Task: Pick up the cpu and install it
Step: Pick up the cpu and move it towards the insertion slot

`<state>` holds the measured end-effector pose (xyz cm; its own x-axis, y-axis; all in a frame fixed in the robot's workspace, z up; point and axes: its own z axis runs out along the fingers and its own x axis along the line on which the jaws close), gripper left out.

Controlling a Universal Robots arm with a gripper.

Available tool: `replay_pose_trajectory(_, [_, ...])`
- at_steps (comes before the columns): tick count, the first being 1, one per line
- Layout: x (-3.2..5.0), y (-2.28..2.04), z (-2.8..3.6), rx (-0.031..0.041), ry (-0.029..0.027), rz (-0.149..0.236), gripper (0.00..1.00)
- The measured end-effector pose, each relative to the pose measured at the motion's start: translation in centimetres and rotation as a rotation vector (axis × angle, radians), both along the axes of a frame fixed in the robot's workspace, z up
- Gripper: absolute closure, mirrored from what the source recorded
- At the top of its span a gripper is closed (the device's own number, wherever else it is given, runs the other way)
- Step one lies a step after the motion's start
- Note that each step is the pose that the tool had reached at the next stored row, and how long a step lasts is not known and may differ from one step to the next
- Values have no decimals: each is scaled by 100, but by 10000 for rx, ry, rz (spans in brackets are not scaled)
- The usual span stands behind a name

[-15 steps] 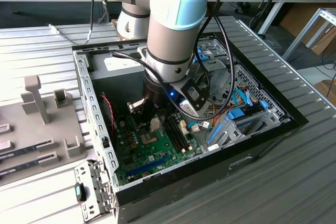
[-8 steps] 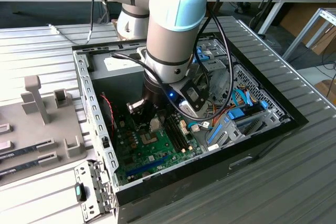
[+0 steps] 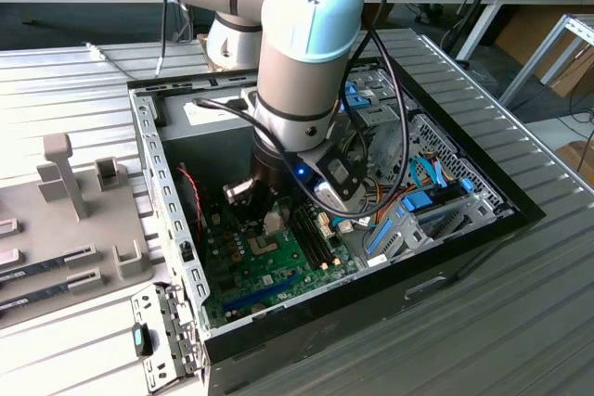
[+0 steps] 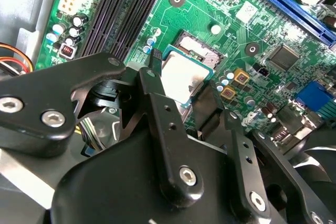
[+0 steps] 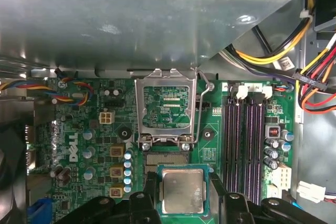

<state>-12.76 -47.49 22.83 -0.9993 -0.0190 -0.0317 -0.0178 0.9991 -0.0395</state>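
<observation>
One cpu (image 5: 181, 187), pinched by two opposite edges in the gripper (image 5: 182, 195), with the black fingers (image 5: 150, 190) closed in to chip width and nothing else in them. In the first wrist view it hangs partly over the open socket (image 5: 165, 158), not square on it. Bare contacts show past one edge, and I can't tell how high it floats. The load plate (image 5: 165, 109) stands flipped up beyond the socket, with its lever (image 5: 202, 108) alongside. In the exterior view the gripper sits inside the computer case (image 3: 176, 229), with the motherboard (image 3: 264, 271) spreading toward 6 o'clock from it and the memory slots (image 3: 311, 229) close by at about 4 o'clock. My worry: if the chip goes down offset or a bit tilted, a corner digs into the contacts and bends them. I can't make out the notches, so wrong rotation is possible too. Those fingers could also clip the capacitors (image 5: 127, 169) just beside the socket.
</observation>
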Motion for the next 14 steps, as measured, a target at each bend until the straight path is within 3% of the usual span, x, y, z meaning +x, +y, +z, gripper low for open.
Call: replay_pose_trajectory(14, [0,0,-65,0,-1,0,53])
